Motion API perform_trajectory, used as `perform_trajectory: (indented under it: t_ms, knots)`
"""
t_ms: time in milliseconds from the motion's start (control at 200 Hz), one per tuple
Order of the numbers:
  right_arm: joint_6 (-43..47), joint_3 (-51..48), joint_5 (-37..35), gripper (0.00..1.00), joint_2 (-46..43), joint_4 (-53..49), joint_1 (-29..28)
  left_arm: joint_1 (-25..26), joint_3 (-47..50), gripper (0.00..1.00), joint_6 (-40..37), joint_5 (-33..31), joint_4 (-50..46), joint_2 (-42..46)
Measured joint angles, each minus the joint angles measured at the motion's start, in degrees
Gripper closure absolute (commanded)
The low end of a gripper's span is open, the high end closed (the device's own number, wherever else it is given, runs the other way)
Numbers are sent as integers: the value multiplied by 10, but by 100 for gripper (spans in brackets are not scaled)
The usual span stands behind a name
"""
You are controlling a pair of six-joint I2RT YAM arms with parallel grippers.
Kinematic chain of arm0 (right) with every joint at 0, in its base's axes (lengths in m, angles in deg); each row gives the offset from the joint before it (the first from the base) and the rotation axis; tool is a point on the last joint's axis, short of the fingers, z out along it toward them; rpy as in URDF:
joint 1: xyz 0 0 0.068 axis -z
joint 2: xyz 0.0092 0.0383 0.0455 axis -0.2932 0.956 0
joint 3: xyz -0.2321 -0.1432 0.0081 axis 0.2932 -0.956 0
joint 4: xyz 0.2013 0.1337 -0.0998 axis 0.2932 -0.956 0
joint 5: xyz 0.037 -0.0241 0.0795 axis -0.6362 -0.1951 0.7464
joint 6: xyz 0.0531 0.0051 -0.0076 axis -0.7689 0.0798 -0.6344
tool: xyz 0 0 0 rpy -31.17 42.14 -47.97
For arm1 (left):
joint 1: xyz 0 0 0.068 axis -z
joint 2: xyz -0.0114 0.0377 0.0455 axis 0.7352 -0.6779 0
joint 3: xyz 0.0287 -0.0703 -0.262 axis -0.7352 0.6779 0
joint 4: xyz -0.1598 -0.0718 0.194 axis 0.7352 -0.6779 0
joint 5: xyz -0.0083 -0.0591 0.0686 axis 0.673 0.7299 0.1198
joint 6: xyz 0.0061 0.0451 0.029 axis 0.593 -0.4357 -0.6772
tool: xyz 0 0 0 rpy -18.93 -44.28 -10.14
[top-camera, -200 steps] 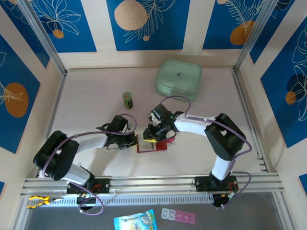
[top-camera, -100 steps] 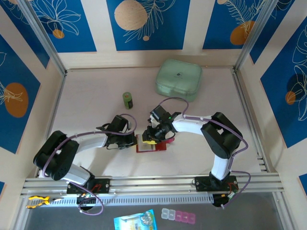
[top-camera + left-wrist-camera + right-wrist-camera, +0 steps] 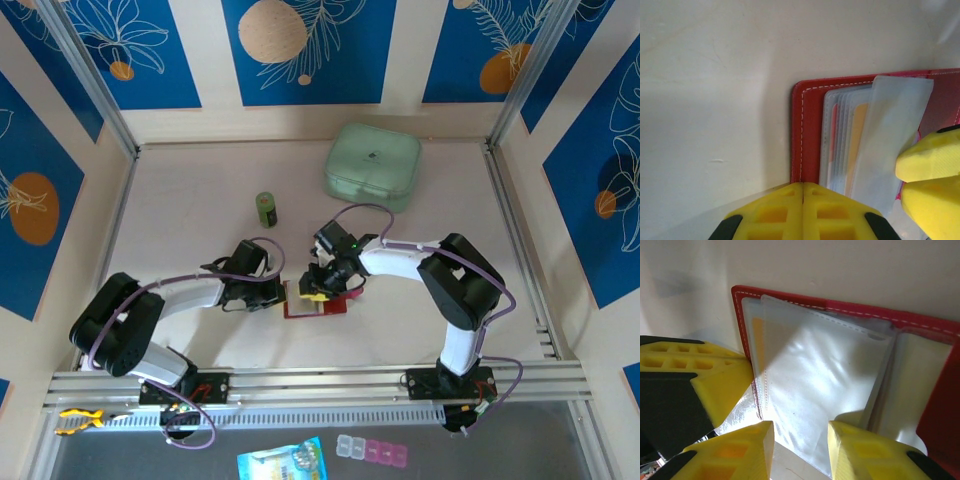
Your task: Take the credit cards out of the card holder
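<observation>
The red card holder (image 3: 322, 306) lies open on the table between both grippers, its clear pockets (image 3: 820, 370) fanned out. The credit cards sit inside the pockets: an orange-tan card edge (image 3: 858, 131) and a reddish one (image 3: 833, 130) show, and a yellow strip (image 3: 758, 337) shows through the plastic. My left gripper (image 3: 803, 186) is shut on the holder's red left edge (image 3: 806, 125). My right gripper (image 3: 800, 440) hovers over a raised clear pocket leaf (image 3: 892, 135), jaws apart, holding nothing that I can see. Its yellow fingers (image 3: 932, 157) show beside that leaf.
A large mint-green case (image 3: 372, 165) stands at the back right. A small green bottle (image 3: 266, 209) stands behind the left gripper (image 3: 281, 293). Metal rails (image 3: 320, 385) run along the near edge, and walls enclose the table on three sides.
The right gripper has come down slightly over the card holder. The left arm and the holder have stayed put.
</observation>
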Motion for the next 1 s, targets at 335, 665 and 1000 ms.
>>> perform_trajectory:
  t_ms: [335,665,1000]
  knots:
    - [4,-12,0,65,-9,-2,10,0,-5,96,0,-4,-7,0]
    - [4,-24,2,65,-9,2,17,0,-10,93,0,-6,-15,1]
    - [4,-31,7,66,-9,12,18,2,-11,72,32,12,20,39]
